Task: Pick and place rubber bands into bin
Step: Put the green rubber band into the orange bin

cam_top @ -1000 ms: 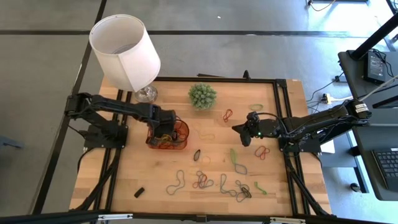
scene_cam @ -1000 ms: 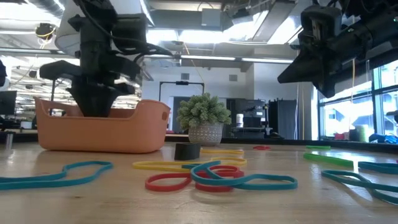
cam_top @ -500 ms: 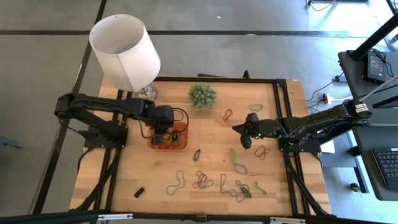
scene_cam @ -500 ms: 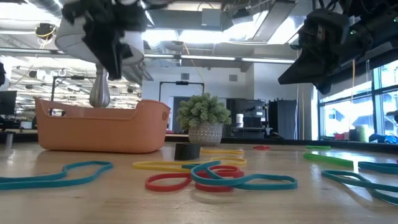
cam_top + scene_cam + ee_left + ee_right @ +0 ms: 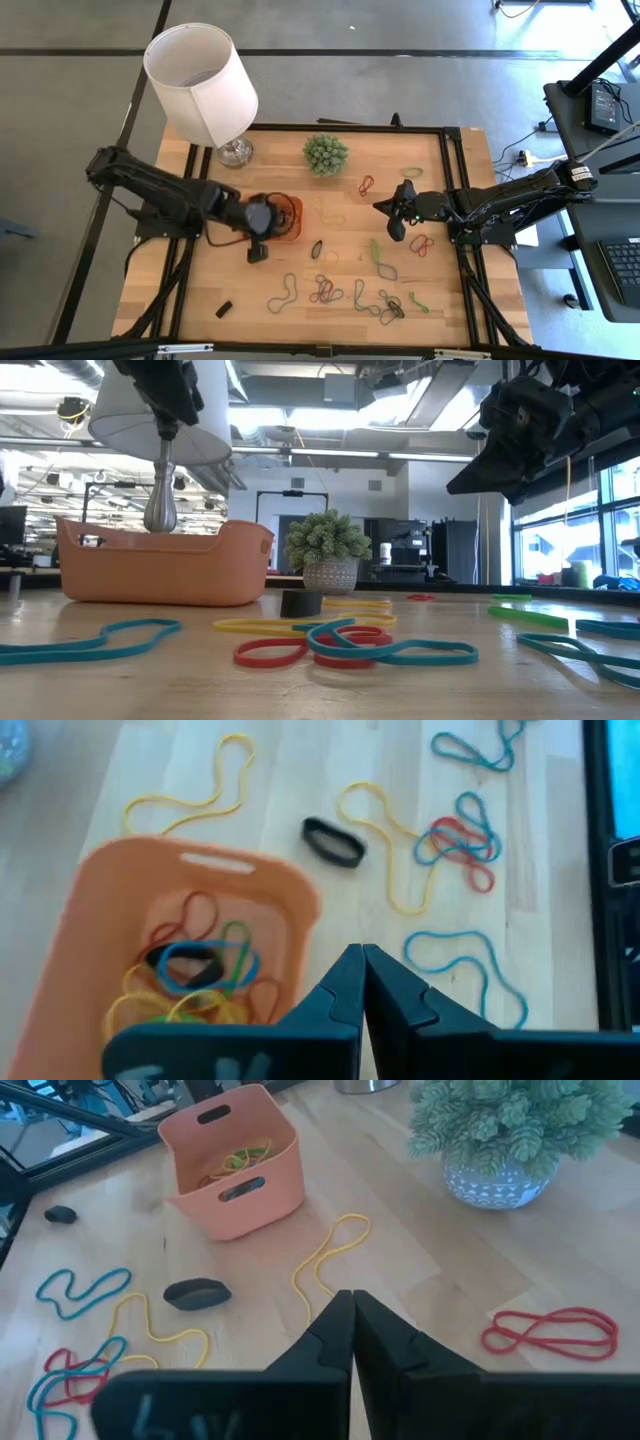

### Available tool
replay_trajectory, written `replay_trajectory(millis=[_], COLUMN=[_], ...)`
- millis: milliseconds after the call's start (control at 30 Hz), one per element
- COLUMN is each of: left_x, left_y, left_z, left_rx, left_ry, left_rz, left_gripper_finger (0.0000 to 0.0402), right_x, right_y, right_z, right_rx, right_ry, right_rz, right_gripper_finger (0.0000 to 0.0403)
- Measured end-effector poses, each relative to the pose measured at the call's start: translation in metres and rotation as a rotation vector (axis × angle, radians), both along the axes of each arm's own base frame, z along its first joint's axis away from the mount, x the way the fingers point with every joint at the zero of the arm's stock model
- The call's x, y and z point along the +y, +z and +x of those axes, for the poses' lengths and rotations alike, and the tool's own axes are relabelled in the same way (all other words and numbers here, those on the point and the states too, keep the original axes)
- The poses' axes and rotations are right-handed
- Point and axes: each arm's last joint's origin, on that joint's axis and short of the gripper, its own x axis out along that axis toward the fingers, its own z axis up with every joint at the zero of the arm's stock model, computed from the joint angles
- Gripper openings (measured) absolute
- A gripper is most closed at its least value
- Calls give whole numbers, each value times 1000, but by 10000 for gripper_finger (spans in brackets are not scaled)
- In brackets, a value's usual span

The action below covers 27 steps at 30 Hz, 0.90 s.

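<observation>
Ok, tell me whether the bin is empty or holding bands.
Holding bands: the orange bin contains a tangle of rubber bands, red, yellow, green and blue.

Bin (image 5: 288,218) left of table centre, lamp (image 5: 203,82) behind it at the far left corner, potted plant (image 5: 326,154) to the lamp's right. Some rubber bands (image 5: 195,970) inside the bin; most scattered (image 5: 340,292) along the near edge and right half. Left gripper (image 5: 257,250) just before the bin, right gripper (image 5: 392,216) right of centre.

Open-plan lab: monitors (image 5: 607,106), exposed ducts (image 5: 300,380)
</observation>
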Motion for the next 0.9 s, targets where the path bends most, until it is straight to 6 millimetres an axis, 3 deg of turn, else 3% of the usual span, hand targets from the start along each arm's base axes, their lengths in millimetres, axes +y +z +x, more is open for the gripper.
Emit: replay_trajectory(millis=[200, 400, 567, 700, 900], left_x=[-31, -44, -36, -24, 3], left_y=[-11, -20, -36, -49, -53], left_z=[8, 6, -8, -26, -54], left_rx=[-43, -45, -9, -26, -160], left_ry=[-35, -105, -155, -187, -184], left_rz=[71, 209, 253, 222, 231], left_gripper_finger=[1, 1, 1, 1, 1], right_x=[1, 12, 22, 29, 40], right_y=[0, 4, 21, 35, 34], right_z=[0, 0, 11, 34, 72], right_rx=[1, 46, 198, 330, 568], right_ry=[19, 59, 37, -7, -164], right_rz=[13, 96, 135, 151, 227], right_gripper_finger=[6, 3, 2, 1, 3])
